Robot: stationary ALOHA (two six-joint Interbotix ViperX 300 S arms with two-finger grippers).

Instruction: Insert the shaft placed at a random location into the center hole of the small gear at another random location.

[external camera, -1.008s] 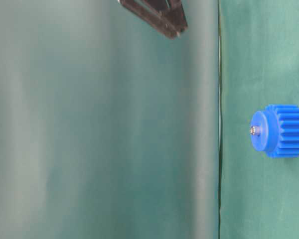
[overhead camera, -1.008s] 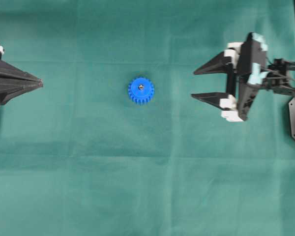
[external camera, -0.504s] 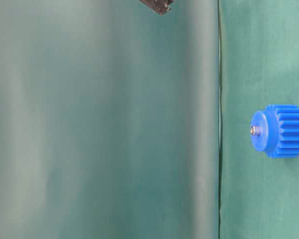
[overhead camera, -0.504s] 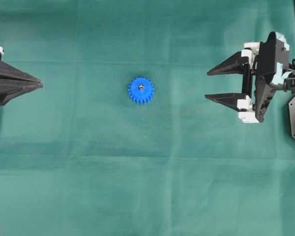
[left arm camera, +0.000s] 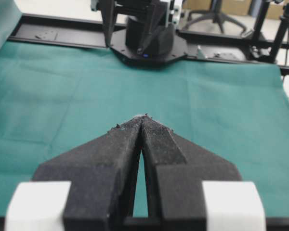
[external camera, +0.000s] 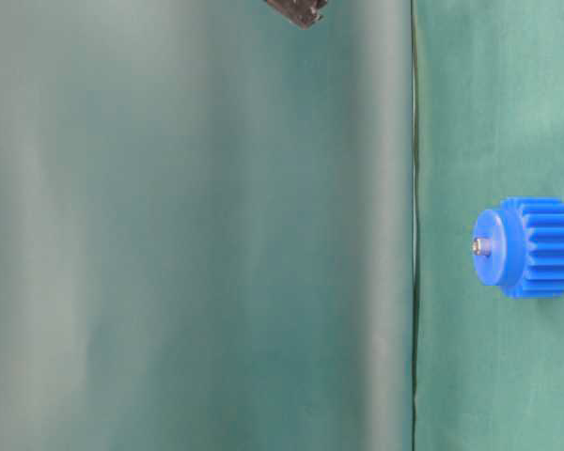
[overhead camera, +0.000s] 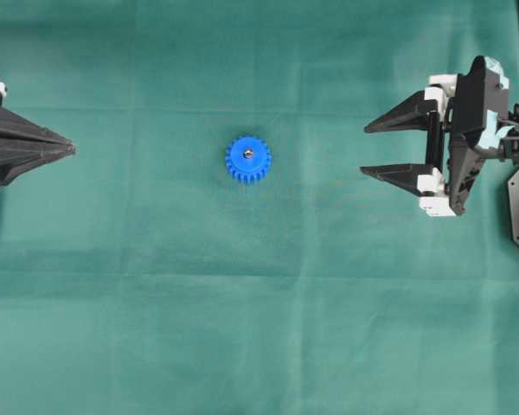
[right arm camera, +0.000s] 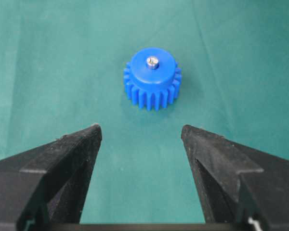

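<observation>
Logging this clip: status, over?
Left claw shut, right claw open, both clear of the small gear. Shaft seated in its center hole. Nothing in the way.

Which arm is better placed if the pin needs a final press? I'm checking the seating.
Right, probably: the right gripper is open and faces the small gear; the left gripper is shut.

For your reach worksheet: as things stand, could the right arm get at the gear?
Probably yes. The right gripper is open and faces the gear across bare cloth, with nothing between them.
</observation>
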